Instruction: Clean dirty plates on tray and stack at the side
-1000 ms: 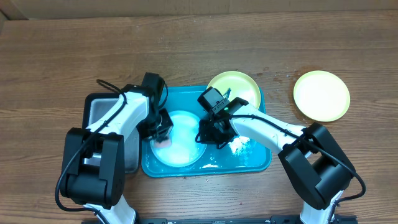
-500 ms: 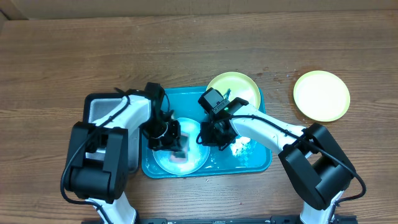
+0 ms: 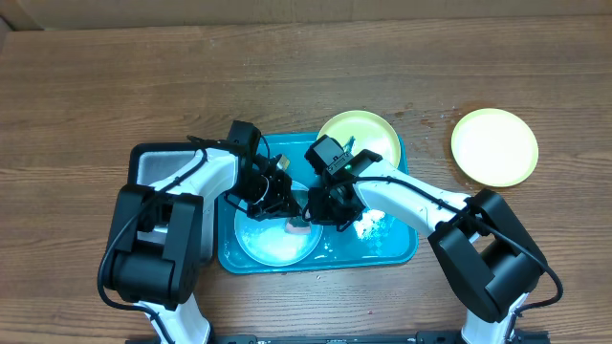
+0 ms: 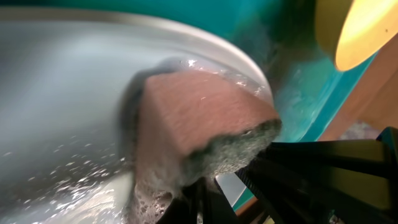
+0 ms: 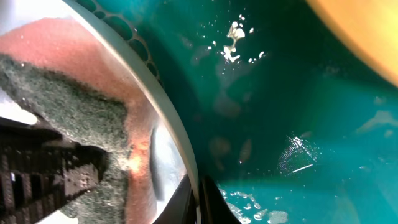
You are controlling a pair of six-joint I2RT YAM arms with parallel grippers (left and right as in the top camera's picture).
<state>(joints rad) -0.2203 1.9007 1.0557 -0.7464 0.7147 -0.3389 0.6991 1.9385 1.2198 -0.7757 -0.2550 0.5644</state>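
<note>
- As it appears from above, one wooden bench (image 3: 96, 86) carries everything, and two arms reach in from its near edge.
- One teal-blue tray (image 3: 378, 250) lies in the middle of the bench. Its floor is wet, with small white drops and foam in the right part.
- One smaller grey metal tray (image 3: 153, 170) with a black rim lies just beside the left side of the teal one. The left arm passes over it and hides a part of it.
- Three plates are counted:
  - The pale blue-white plate (image 3: 268, 244) lies inside the teal-blue tray, in its left half, wet and foamy.
  - The first yellow-green plate (image 3: 368, 132) sits at the far right corner of this tray, with its edge over the rim. The right arm covers its near side.
  - The second yellow-green plate (image 3: 494, 145) lies alone on the bench, well apart to the right.
- Two pincers meet over the right edge of the pale blue-white plate, and they block the view of this edge from above:
  - The left pincer (image 3: 290, 212) is closed on the sponge.
  - The right pincer (image 3: 318, 216) is closed narrow on the rim of the pale blue-white plate, as the right wrist view shows.
- One sponge (image 4: 199, 124), pink with a dark green scouring layer, presses on the pale blue-white plate near its right rim. The left wrist view is blurred around it.
</note>
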